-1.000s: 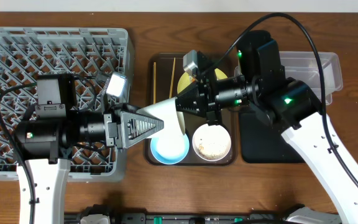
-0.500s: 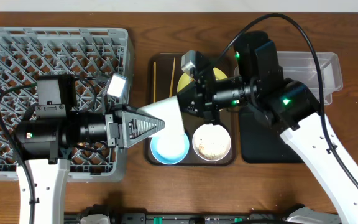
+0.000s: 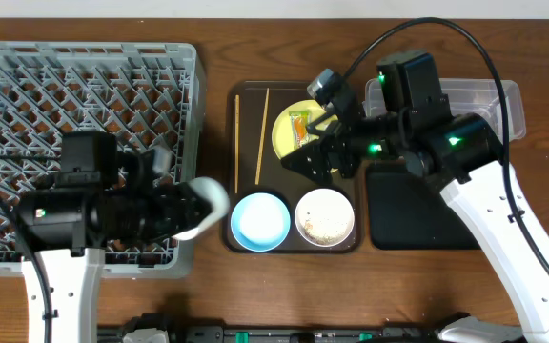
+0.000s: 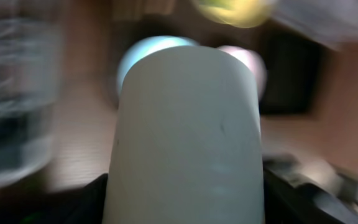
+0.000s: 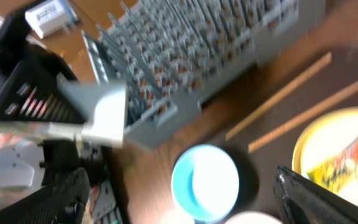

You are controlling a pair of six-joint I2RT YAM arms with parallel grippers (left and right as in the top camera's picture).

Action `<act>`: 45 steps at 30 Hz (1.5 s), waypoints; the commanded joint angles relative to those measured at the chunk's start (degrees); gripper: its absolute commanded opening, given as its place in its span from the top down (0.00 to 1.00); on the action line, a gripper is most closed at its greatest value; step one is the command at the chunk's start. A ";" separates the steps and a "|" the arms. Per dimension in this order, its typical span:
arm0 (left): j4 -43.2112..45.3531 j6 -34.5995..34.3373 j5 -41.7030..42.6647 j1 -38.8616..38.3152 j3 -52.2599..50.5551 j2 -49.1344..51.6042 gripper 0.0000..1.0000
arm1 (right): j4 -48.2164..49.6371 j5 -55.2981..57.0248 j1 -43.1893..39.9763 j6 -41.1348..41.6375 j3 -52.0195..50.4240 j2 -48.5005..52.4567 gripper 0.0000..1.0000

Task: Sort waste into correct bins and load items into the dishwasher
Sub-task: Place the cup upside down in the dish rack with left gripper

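I'm counting two chopsticks (image 3: 262,138), two bowls (image 3: 260,219), one plate (image 3: 284,134), one wrapper (image 3: 300,126), one cup (image 3: 208,198), one rack (image 3: 93,86), two bins (image 3: 417,214).

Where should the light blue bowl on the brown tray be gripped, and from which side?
Probably the left rim of the light blue bowl, from above: it stands upright and open, so one jaw fits inside, and the white bowl crowds its right side.

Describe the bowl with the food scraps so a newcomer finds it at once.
Start at the brown tray in the middle of the table, between the grey dish rack and the black tray. Two bowls sit side by side along its edge nearest the robot; take the white bowl, on the black tray's side. Unlike the light blue bowl, it holds beige rice-like scraps.
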 commanded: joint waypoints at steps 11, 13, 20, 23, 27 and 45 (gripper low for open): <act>-0.57 -16.04 -38.75 2.23 -8.20 -1.36 0.43 | -13.05 7.65 4.44 0.44 0.07 0.11 0.03; 1.79 -16.02 -35.56 2.23 -11.02 -1.38 0.42 | -12.98 7.89 5.79 0.44 0.07 0.11 0.02; 3.63 -17.84 -31.95 2.23 -13.38 -0.90 0.34 | -12.98 10.05 7.82 0.46 0.07 0.11 0.01; 3.58 -18.45 -28.26 2.23 -13.44 -0.90 0.34 | -12.96 10.05 8.17 0.48 0.07 0.11 0.01; 3.69 -18.43 -29.03 2.43 -13.77 -0.59 0.30 | -12.98 10.05 8.24 1.75 0.07 0.11 0.01; 3.61 -7.48 -11.96 5.86 -4.55 1.38 0.01 | -11.26 16.90 8.24 7.37 0.07 0.68 0.01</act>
